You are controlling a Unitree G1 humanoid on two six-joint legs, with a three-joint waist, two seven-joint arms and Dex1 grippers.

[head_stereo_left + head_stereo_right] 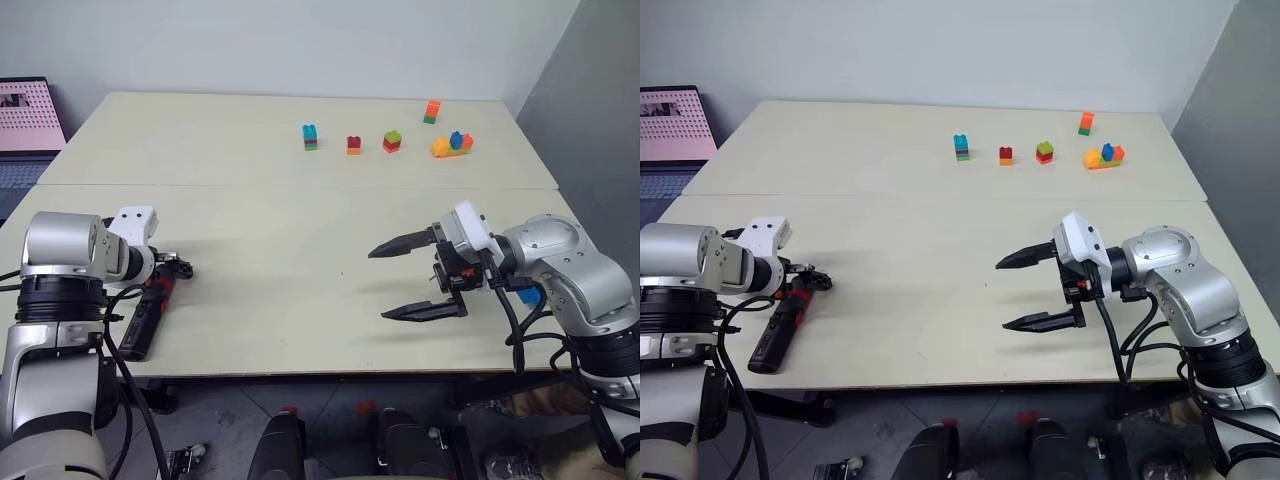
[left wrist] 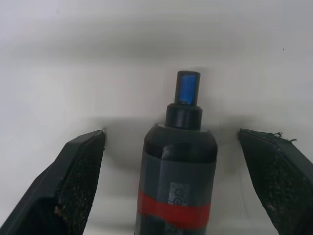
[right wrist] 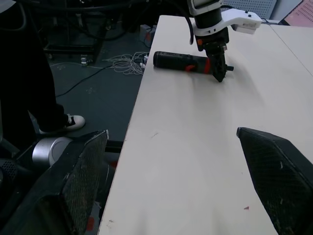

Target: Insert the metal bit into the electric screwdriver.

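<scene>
Left end effector (image 2: 176, 181) stands wide open over the near-left edge of the surface (image 1: 300, 250), gripping nothing. In the left wrist view its two black fingers (image 2: 73, 181) flank the narrow end of the screwdriver (image 2: 177, 171) with a clear gap on either side; neither pad touches the tool. The screwdriver lies flat on the surface by the near-left edge, black-bodied with a red band, its blue-tipped nose pointing away from the camera. From the head views its rear end reaches towards the front edge of the surface.

Right end effector (image 1: 415, 278) is also wide open and empty, held above the surface at the near right, its fingers pointing towards the robot's left. It is well apart from the screwdriver.

Metal bit: cannot be made out in any view.

Toy blocks (image 1: 392, 141) stand in a loose row at the far right of the surface, well clear of both arms. An open laptop with a pink screen (image 1: 30, 115) sits at the far left, by the surface's left edge. In the right wrist view, cables (image 3: 124, 62) lie on the floor beside the surface, and a person's leg and shoe (image 3: 63, 122) stand there too.
</scene>
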